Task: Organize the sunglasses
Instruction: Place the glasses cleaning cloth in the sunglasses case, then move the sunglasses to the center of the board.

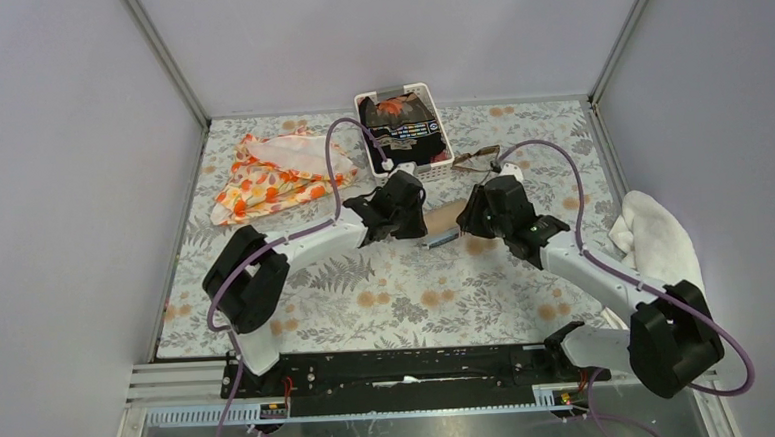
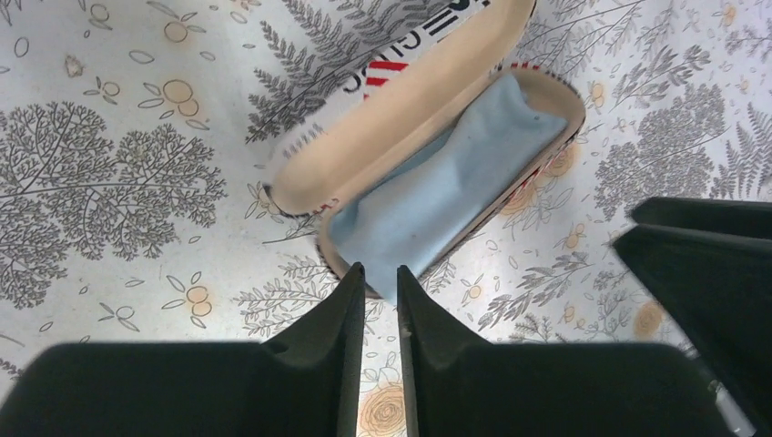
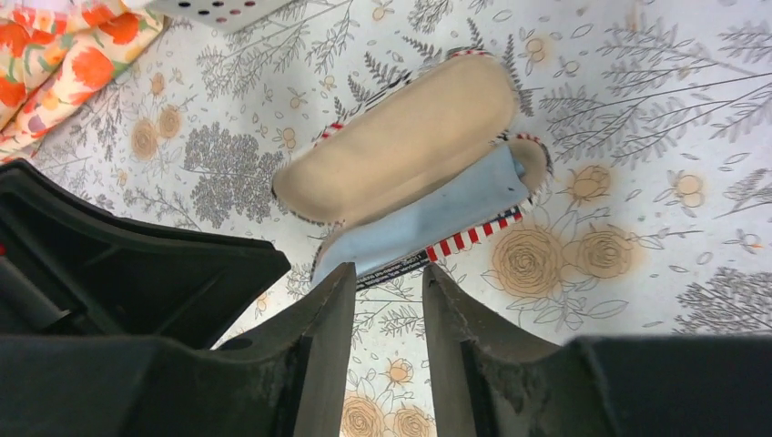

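The sunglasses (image 1: 477, 158) lie on the tablecloth just right of the white basket; neither wrist view shows them. The tan case (image 1: 441, 216) lies open at the table's middle, between both grippers. Its lid (image 2: 401, 118) is folded back and the light blue cloth (image 2: 437, 200) lies inside. My left gripper (image 2: 380, 273) has a narrow gap between its jaws, its tips at the cloth's near corner. My right gripper (image 3: 387, 273) is open and empty, its tips just short of the case's striped front edge (image 3: 473, 235).
A white basket (image 1: 440, 162) with dark items stands at the back centre. An orange floral cloth (image 1: 271, 175) lies at the back left and a white towel (image 1: 655, 235) at the right edge. The two gripper heads are close together over the case.
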You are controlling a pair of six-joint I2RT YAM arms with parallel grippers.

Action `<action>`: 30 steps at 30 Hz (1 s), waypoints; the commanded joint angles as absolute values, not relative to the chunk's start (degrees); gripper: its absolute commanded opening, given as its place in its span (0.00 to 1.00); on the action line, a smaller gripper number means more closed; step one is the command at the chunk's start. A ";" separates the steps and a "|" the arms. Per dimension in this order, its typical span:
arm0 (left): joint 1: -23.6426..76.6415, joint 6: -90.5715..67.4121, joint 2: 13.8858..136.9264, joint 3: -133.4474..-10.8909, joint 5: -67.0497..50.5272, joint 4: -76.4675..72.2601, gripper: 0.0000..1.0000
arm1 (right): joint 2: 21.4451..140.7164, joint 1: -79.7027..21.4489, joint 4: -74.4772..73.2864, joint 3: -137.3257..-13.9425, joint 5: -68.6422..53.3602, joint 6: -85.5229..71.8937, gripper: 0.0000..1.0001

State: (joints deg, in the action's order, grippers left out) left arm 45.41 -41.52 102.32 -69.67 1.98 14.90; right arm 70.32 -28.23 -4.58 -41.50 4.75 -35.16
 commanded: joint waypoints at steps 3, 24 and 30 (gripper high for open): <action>45.88 -40.10 99.53 -70.47 3.87 18.03 0.27 | 65.09 -28.39 -9.70 -44.57 14.01 -32.87 0.47; 45.77 -42.09 74.89 -61.26 16.38 18.02 0.43 | 105.24 -9.25 -13.55 -74.71 8.56 -44.28 0.68; 45.77 -41.13 71.89 -59.12 18.05 18.06 0.45 | 118.22 -8.90 -16.18 -86.03 11.11 -45.61 0.63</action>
